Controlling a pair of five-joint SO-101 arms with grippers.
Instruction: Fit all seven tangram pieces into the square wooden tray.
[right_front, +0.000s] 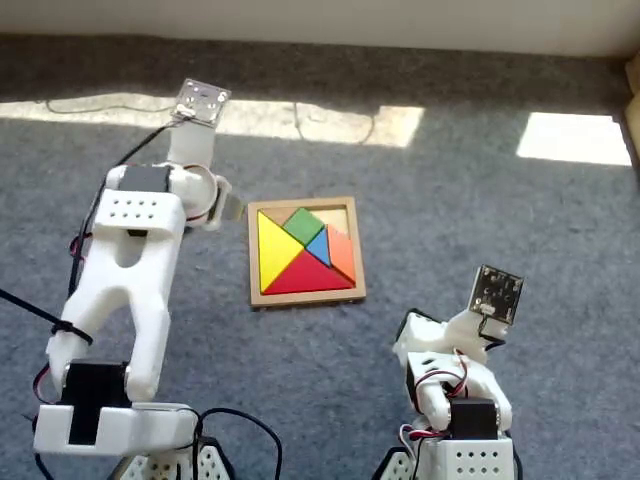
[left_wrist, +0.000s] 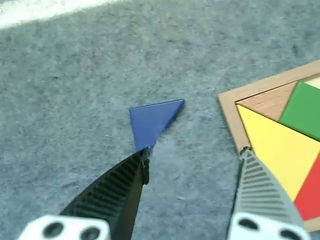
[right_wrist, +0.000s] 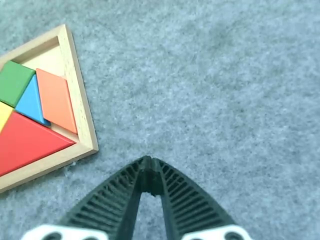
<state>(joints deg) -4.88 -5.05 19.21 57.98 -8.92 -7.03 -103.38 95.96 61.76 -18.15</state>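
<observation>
Evidently the task is well past halfway. Six pieces are seated flat in the wooden tray, which lies near the middle of the desk: the yellow triangle, the red triangle, the green square, the light blue triangle, the orange parallelogram and a small brown triangle. They are packed edge to edge against the tray's left, near and right walls. Bare wood is left in the far right corner.

A dark blue triangle lies flat on the desk just outside the tray, off its far left corner. It is judged to be the next piece to go in. Seven pieces are counted in all, so no other is left to place.

The left gripper is held low over the desk with its jaws spread wide. One tip is at the triangle's nearest point and the other over the tray's rim, and nothing is held. The right gripper is pressed together and empty, hanging over bare desk off the tray's near right corner.
</observation>
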